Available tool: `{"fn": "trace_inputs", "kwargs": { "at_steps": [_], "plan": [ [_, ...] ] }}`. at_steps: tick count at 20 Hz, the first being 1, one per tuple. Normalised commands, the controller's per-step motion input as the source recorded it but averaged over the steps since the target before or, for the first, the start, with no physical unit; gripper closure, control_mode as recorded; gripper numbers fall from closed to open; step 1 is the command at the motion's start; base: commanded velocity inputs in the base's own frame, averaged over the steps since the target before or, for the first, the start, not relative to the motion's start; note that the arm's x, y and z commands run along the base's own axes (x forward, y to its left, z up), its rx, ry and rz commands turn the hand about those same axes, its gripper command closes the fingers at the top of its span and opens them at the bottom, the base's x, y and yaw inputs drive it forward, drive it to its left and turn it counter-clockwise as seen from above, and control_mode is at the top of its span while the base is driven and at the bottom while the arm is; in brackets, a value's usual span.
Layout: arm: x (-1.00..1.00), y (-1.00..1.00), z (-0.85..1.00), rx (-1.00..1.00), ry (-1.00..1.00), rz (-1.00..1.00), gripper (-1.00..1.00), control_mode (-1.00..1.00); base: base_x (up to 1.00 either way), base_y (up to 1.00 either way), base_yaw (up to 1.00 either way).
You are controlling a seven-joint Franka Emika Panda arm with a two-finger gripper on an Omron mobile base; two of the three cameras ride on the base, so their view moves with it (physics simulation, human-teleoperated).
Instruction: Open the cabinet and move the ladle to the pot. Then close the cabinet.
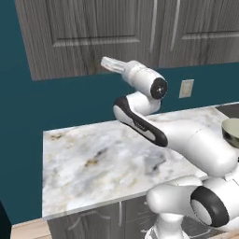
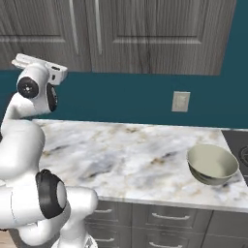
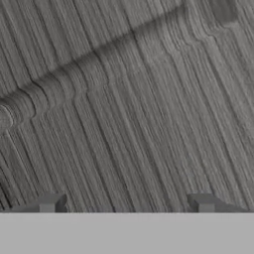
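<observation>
The cabinet hangs above the counter with both doors closed. Its slim silver handles meet at the middle. My gripper is raised close to the lower panel of the left door, left of the handles, and points at the wood grain. It is open, with the two fingertips far apart and nothing between them. The hand sits just above the door's bottom edge. The grey-olive pot stands empty at the counter's right end. The ladle is hidden.
A marble counter runs below the cabinet, over grey drawers. A wall outlet sits on the teal wall. A dark stovetop edge lies right of the pot.
</observation>
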Motion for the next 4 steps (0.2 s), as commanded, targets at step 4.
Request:
{"fn": "trace_inputs", "kwargs": {
  "at_steps": [4],
  "plan": [
    [-0.18,0.00,0.38,0.00,0.00,0.01,-1.00,-1.00,0.00,0.00,0.00]
  ]
}}
